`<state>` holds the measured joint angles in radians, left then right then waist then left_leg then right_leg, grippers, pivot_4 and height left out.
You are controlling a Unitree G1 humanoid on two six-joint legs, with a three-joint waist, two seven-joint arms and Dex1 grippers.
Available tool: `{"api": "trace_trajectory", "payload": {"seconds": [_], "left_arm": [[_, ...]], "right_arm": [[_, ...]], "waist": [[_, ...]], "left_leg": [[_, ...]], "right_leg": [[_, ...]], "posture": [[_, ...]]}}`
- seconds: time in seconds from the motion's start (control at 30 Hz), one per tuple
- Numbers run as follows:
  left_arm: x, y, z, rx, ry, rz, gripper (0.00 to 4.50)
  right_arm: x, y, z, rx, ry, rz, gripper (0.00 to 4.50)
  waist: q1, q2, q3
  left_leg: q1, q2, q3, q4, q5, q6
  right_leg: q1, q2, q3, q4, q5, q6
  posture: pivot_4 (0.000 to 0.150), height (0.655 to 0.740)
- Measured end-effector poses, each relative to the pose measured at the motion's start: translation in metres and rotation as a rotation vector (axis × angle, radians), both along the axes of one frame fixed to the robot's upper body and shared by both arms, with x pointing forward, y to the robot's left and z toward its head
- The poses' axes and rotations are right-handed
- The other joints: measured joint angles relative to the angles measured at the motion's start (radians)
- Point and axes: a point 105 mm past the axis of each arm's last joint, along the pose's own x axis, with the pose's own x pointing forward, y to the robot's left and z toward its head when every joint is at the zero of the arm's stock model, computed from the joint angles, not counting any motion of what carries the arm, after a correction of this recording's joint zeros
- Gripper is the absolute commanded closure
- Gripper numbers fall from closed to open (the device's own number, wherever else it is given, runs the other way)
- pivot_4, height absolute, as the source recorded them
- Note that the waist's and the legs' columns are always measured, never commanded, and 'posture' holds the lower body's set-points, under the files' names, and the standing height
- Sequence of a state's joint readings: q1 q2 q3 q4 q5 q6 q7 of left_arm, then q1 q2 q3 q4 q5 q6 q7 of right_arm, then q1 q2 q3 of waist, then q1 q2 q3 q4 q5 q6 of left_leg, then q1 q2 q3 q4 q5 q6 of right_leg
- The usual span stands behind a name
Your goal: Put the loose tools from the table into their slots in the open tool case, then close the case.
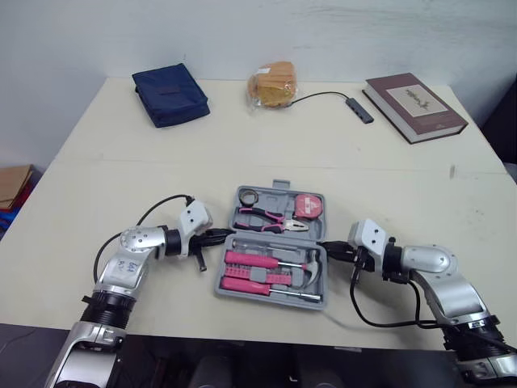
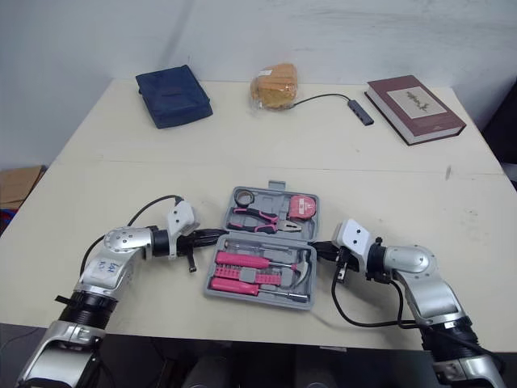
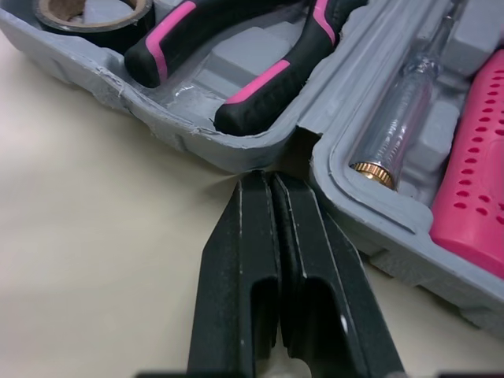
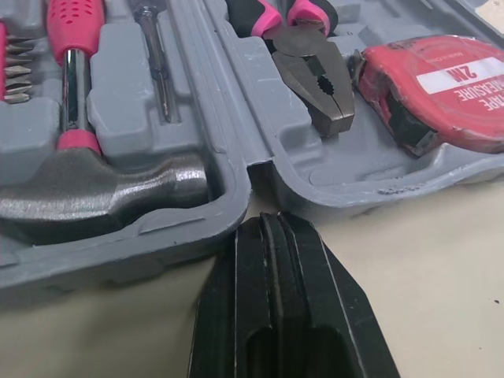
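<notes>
The grey tool case (image 1: pixel 275 246) lies open on the table in front of me. Its far half holds pink-handled pliers (image 1: pixel 271 218), a red tape measure (image 1: pixel 308 206) and a tape roll (image 1: pixel 247 196). Its near half holds a hammer (image 1: pixel 310 263), a pink screwdriver, a pink strip of bits and a clear tester screwdriver (image 3: pixel 398 126). My left gripper (image 1: pixel 224 234) is shut, its tip at the hinge notch on the case's left side (image 3: pixel 272 177). My right gripper (image 1: pixel 327 249) is shut too, its tip at the hinge notch on the right side (image 4: pixel 268 224).
At the back of the table lie a dark blue pouch (image 1: pixel 170 94), a bagged bun (image 1: pixel 273 84), a USB hub with cable (image 1: pixel 359 108) and a brown book (image 1: pixel 414 106). The table's front edge runs just behind my arms.
</notes>
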<state>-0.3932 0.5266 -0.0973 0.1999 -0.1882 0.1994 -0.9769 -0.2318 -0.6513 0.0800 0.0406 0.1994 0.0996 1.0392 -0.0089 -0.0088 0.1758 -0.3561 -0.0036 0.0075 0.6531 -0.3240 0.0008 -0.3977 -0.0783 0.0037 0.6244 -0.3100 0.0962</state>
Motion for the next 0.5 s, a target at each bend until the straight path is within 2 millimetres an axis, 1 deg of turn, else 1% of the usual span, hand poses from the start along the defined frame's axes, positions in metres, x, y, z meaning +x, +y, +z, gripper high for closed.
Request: {"api": "trace_trajectory", "payload": {"seconds": [0.27, 0.37, 0.5], "left_arm": [[-0.026, 0.006, -0.003, 0.048, 0.017, -0.058, 4.5], [-0.032, 0.008, -0.004, 0.062, 0.025, -0.061, 4.5], [-0.034, 0.008, -0.004, 0.06, 0.018, -0.046, 4.5]], "right_arm": [[-0.01, 0.007, -0.001, -0.027, 0.037, 0.061, 4.46], [-0.015, 0.008, -0.002, -0.033, 0.055, 0.074, 4.46], [-0.02, 0.009, -0.003, -0.032, 0.084, 0.083, 4.46]], "waist": [[0.0, 0.0, 0.0], [0.001, 0.0, 0.0], [0.003, 0.0, 0.0]], "left_leg": [[0.0, 0.0, -0.001, -0.002, 0.0, 0.0], [0.0, 0.0, -0.001, -0.002, 0.0, 0.0], [0.0, 0.0, -0.001, -0.003, 0.0, 0.001]], "right_leg": [[0.0, -0.001, 0.0, -0.002, 0.0, 0.0], [0.0, -0.001, 0.0, -0.002, 0.0, 0.0], [0.0, -0.001, 0.0, -0.003, 0.0, -0.001]], "posture": [[0.15, 0.74], [0.15, 0.74], [0.15, 0.74]]}}
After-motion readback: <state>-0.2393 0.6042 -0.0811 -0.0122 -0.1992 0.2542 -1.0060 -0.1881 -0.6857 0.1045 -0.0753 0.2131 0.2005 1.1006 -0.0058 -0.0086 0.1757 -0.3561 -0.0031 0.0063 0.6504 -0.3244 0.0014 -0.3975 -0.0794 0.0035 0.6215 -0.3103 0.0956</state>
